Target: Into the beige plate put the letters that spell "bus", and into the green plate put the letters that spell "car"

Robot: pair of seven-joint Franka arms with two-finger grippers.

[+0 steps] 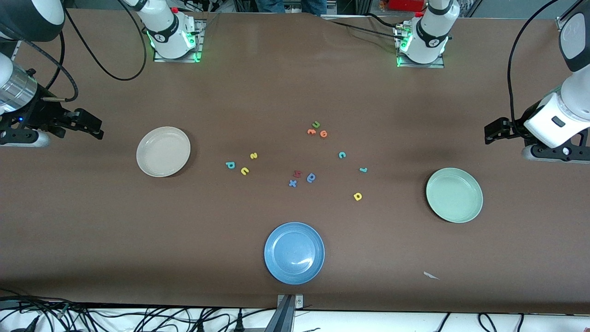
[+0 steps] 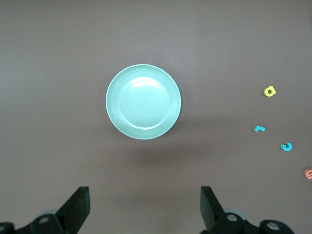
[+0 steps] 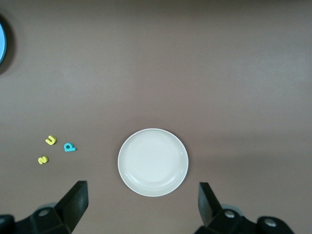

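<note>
The beige plate lies empty toward the right arm's end. Beside it lie the teal "b", the yellow "u" and the yellow "s". Toward the left arm's end sits the green plate, also empty, with the teal "c", teal "r" and yellow "a" on the table nearby. My right gripper and left gripper hang open and empty over their table ends.
A blue plate sits nearest the front camera. Mid-table lie a green "u", two orange letters, a red letter, a blue round letter and a blue "x". A white scrap lies near the front edge.
</note>
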